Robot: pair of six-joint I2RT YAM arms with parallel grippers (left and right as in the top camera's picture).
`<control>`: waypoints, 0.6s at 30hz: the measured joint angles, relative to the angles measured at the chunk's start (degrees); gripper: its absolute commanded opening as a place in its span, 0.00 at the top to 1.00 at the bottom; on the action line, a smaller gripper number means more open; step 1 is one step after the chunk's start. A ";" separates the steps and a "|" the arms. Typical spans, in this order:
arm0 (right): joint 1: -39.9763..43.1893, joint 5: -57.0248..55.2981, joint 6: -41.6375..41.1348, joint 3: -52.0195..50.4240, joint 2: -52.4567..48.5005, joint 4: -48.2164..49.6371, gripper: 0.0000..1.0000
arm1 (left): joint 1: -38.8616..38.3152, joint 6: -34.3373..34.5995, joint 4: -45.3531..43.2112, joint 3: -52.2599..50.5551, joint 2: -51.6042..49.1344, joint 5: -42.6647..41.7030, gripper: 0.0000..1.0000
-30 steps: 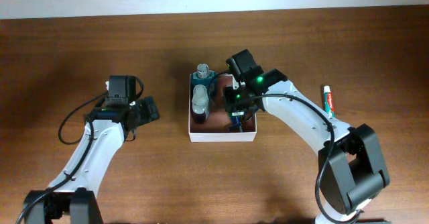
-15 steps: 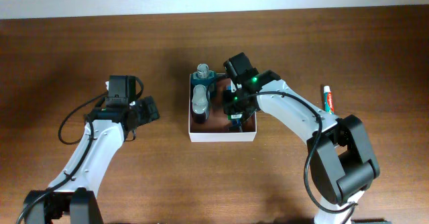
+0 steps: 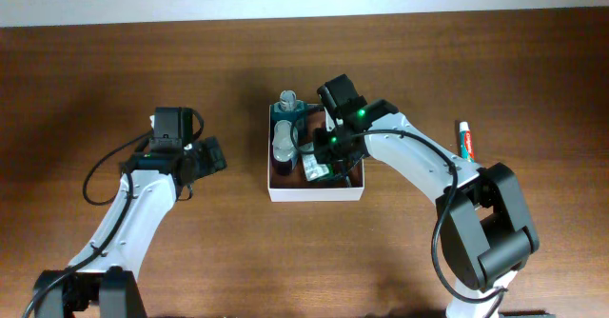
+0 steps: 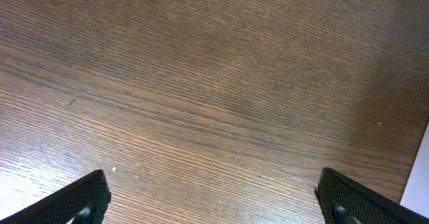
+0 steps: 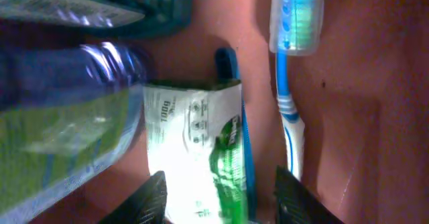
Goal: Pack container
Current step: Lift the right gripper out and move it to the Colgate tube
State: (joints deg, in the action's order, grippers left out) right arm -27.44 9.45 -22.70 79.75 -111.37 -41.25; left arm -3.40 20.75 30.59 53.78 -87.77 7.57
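Note:
The container [image 3: 314, 195] is a square white-walled box with a reddish-brown inside [image 5: 375, 117] at the table's middle. In it lie a clear bottle [image 3: 284, 142] [image 5: 60, 130], a teal item [image 3: 288, 109] [image 5: 100, 9], a blue toothbrush [image 5: 288, 83] and a green-and-white packet [image 3: 314, 168] [image 5: 194, 137]. My right gripper [image 3: 328, 161] [image 5: 224, 200] is open, low inside the container, its fingers either side of the packet, which lies on the floor. My left gripper [image 3: 211, 156] [image 4: 214, 200] is open and empty over bare wood, left of the container.
A red-and-teal toothpaste tube [image 3: 465, 141] with a white cap lies on the table right of the container, beside my right arm. The wooden table's far edge runs along the top of the overhead view.
My right gripper has shifted slightly lower inside the container and opened. The packet it carried now lies flat on the floor. The left arm has not moved.

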 measured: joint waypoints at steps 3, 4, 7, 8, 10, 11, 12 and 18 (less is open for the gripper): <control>0.00 0.22 0.00 2.12 0.35 -3.13 0.56 | 0.00 0.00 0.02 0.00 0.00 -0.02 0.01; 0.00 0.24 0.11 3.15 0.81 -4.26 0.55 | 0.00 0.00 0.02 0.00 0.00 -0.02 0.01; 0.28 0.31 0.74 6.62 3.32 -7.87 0.55 | 0.00 0.00 0.02 0.00 0.00 -0.02 0.00; 0.48 0.39 1.01 7.63 4.42 -8.61 0.55 | 0.00 0.00 0.00 0.00 0.00 0.00 0.01; 1.46 0.44 1.70 9.51 6.99 -10.27 0.55 | 0.00 0.00 0.02 0.00 0.00 -0.02 0.01; 2.38 0.59 2.01 10.32 8.31 -11.26 0.55 | 0.00 0.00 0.02 0.00 0.00 -0.02 0.01; 3.37 0.63 2.43 10.73 9.33 -11.89 0.55 | 0.00 0.00 0.00 0.00 0.00 0.00 0.01; 13.11 0.59 7.15 11.28 11.74 -18.56 0.55 | 0.00 0.00 0.00 0.00 0.00 -0.02 0.01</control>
State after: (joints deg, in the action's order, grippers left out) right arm -14.33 10.04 -15.55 91.02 -99.63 -59.81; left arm -3.40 20.75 30.59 53.78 -87.77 7.55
